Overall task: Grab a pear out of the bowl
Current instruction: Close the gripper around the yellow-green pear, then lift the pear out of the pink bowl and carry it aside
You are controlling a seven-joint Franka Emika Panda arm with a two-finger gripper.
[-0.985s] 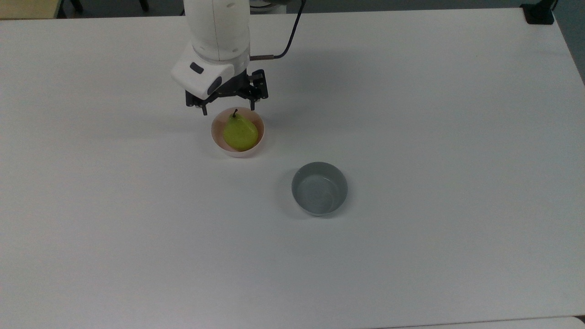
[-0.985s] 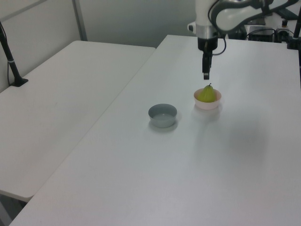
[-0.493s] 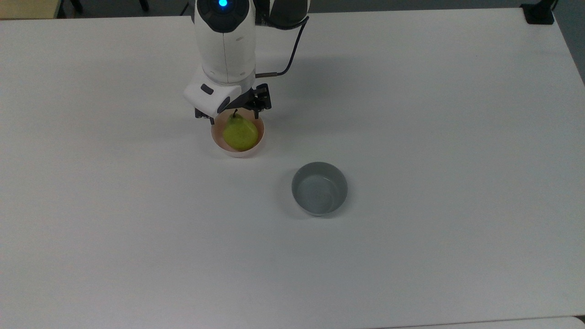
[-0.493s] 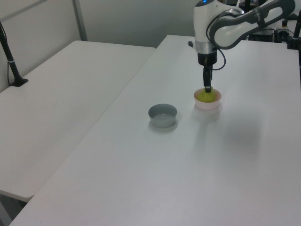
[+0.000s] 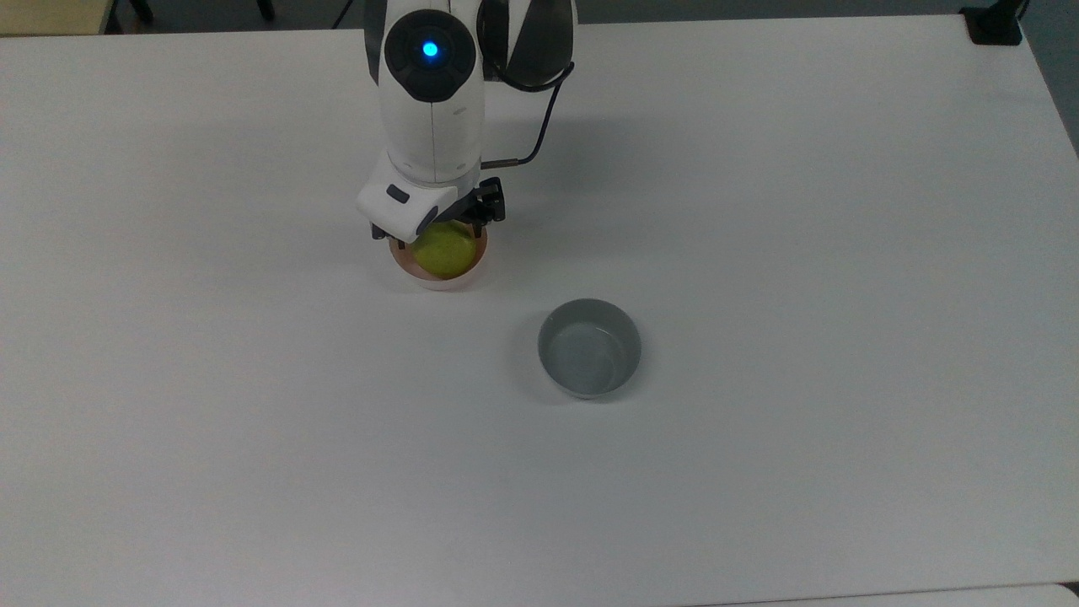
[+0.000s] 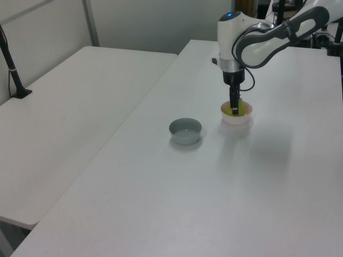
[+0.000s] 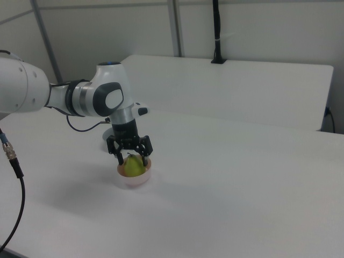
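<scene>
Item: pear (image 5: 444,250), small, yellow-green, seated upright inside the pale pink bowl (image 5: 438,281), which it nearly fills; the stem end is covered by the hand in the top view. Landmark: the pink bowl, set on the white desk (image 5: 759,211). Hand (image 7: 132,159): positioned directly above the bowl, lowered into it, fingers spread and seen on either side of the pear's upper part in the right view; no closure on the fruit is visible, and contact cannot be confirmed. Second vessel: grey bowl (image 5: 589,347), well apart from the pink bowl, toward the top view's lower right. Handling, as judged: the pear is taken to be light, firm and smooth-skinned, hence liable to slip; its tapering neck offers a poor hold, since closing fingers would be driven upward along the slope. The widest part of the body, just below the bowl's rim, is judged the better place to be gripped. The bowl is judged light too, and may be dragged or tipped if a finger catches its wall.
</scene>
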